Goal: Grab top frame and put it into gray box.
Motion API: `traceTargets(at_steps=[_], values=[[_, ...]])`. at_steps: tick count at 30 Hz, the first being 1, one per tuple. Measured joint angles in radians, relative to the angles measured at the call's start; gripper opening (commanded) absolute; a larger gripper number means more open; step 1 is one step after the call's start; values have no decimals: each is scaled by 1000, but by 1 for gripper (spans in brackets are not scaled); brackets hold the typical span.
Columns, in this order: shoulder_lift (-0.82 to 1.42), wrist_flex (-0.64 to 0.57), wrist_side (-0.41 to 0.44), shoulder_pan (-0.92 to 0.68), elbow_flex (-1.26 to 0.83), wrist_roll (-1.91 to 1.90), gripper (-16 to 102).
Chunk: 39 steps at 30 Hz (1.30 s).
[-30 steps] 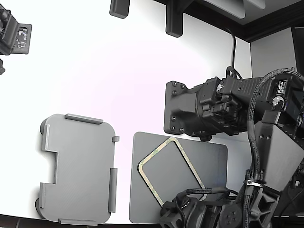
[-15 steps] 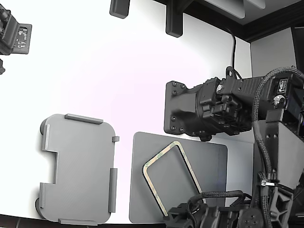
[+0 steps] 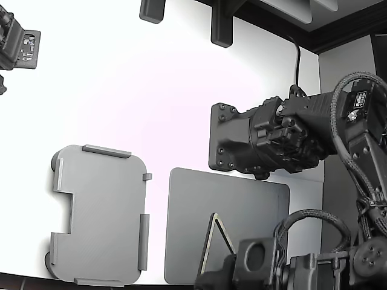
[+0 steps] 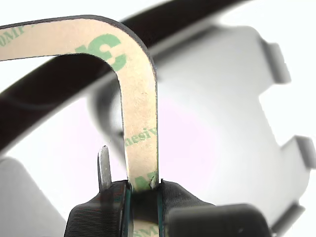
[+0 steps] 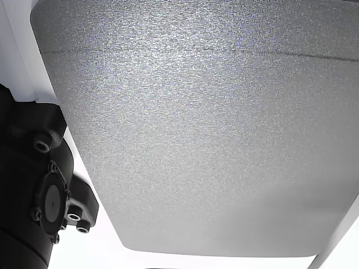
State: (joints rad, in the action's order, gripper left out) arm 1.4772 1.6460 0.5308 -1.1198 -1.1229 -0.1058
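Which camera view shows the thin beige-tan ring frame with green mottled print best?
The wrist view: the thin beige-tan ring frame fills it close up, clamped edge-on between the gripper fingers. The exterior view shows only a tilted sliver of the frame above the dark mat. The other view shows none of it.

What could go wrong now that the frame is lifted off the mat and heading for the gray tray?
1. The tool pinches the top frame only at one narrow edge strip, so the thin ring could slip or swing during the carry.
2. The frame hangs tilted on edge above the dark mat; it may need levelling before release, or it could catch on the raised tabs of the gray tray.
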Motion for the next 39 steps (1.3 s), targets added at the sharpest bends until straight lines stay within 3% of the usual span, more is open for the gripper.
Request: traceTargets(at_steps=[5,9,16,18,22,26,39], values=[[81,0,-43,117,-51,-147,-14],[101,0,-29,218,-25,-202,-14],[74,0,-181,413,-2,-322,-14],[74,-2,-190,449,-2,-403,-14],[74,-2,-121,479,-26,-664,-13],[48,0,-114,503,-57,-1045,-13],[-21,0,-273,541,-121,-1988,-13]])
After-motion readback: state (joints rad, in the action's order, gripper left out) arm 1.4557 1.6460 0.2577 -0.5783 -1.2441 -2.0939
